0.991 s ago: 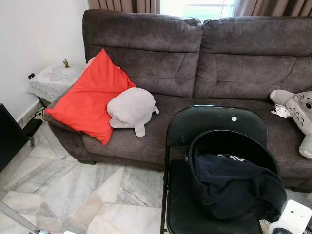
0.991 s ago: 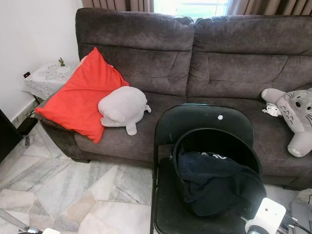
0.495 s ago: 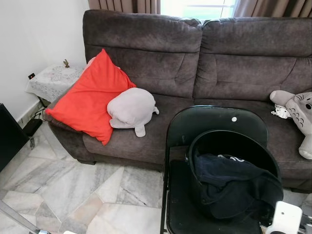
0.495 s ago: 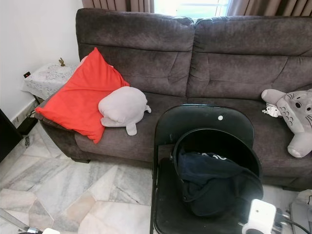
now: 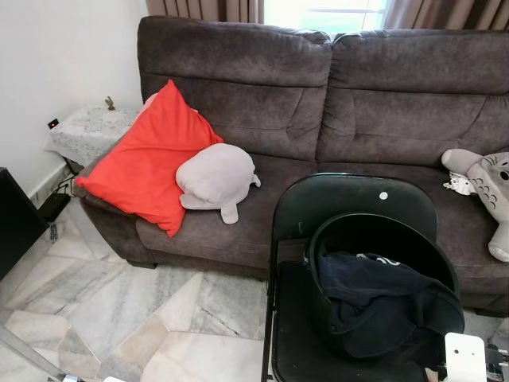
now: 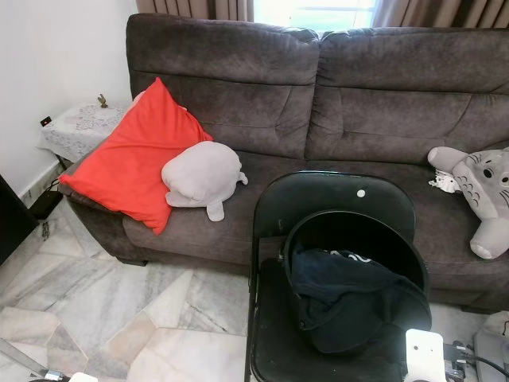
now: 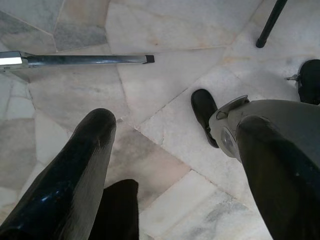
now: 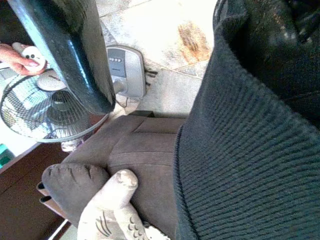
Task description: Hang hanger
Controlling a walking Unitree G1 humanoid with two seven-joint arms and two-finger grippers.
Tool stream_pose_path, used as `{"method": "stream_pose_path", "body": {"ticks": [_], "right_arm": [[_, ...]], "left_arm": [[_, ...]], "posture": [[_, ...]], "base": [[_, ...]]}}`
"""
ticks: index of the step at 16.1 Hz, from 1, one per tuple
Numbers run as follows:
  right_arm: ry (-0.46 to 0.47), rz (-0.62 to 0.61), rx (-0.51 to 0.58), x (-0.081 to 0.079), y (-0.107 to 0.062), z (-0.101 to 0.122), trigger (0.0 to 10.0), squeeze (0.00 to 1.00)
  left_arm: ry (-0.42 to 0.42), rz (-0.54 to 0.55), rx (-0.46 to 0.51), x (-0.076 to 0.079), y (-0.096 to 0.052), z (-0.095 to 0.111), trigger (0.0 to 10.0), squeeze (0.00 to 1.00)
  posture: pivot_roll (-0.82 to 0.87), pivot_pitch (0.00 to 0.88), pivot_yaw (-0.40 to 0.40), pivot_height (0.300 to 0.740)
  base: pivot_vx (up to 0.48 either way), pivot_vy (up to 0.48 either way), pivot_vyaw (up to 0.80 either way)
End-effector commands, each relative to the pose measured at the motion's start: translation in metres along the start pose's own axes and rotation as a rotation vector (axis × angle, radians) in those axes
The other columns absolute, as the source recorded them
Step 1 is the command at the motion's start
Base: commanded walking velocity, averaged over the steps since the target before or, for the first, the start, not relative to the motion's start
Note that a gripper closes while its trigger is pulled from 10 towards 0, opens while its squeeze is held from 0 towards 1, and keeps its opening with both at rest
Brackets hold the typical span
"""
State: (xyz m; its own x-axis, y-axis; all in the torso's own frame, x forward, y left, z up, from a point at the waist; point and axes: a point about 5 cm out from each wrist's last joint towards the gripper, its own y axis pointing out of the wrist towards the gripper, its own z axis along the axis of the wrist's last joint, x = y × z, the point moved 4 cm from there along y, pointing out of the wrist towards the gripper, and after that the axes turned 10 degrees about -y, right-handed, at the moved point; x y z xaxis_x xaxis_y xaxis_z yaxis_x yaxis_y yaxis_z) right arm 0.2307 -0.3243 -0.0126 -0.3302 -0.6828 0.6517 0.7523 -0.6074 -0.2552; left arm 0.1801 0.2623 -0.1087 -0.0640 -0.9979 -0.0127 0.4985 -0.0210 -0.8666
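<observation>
Just before the sofa [image 5: 334, 95], a black chair [image 5: 350, 207] borders open marble floor [image 5: 119, 302].

dark brown sofa [image 5: 334, 103]; red cushion [image 5: 147, 159], pale grey plush [image 5: 215, 177], grey-and-white plush toy [image 5: 485, 179]. black folding chair [image 5: 350, 199], black round basket [image 5: 382, 239], dark navy ribbed garment [image 5: 382, 298]. floor [image 5: 95, 310] grey-white-beige marble; white lace-patterned cloth on side table [image 5: 83, 127].

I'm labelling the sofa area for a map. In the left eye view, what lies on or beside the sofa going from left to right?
Small side table with lace cloth → red cushion → grey plush pillow → black folding chair holding a black basket of dark clothing → grey plush toy.
</observation>
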Motion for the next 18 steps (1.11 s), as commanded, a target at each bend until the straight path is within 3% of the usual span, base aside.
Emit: {"method": "stream_pose_path", "body": {"ticks": [1, 18], "right_arm": [[-0.032, -0.002, -0.009, 0.0005, -0.0008, -0.0037, 0.0, 0.0], [-0.069, -0.055, 0.008, 0.0056, 0.0003, -0.0001, 0.0, 0.0]], "left_arm": [[0.005, 0.0, -0.022, -0.0005, -0.0007, -0.006, 10.0, 0.0], [0.011, 0.002, -0.019, -0.0007, -0.0005, -0.0042, 10.0, 0.0]], "posture": [[-0.04, 0.026, 0.015, 0.74], [-0.03, 0.026, 0.017, 0.74]], "base": [[0.0, 0.0, 0.0], [0.0, 0.0, 0.0]]}}
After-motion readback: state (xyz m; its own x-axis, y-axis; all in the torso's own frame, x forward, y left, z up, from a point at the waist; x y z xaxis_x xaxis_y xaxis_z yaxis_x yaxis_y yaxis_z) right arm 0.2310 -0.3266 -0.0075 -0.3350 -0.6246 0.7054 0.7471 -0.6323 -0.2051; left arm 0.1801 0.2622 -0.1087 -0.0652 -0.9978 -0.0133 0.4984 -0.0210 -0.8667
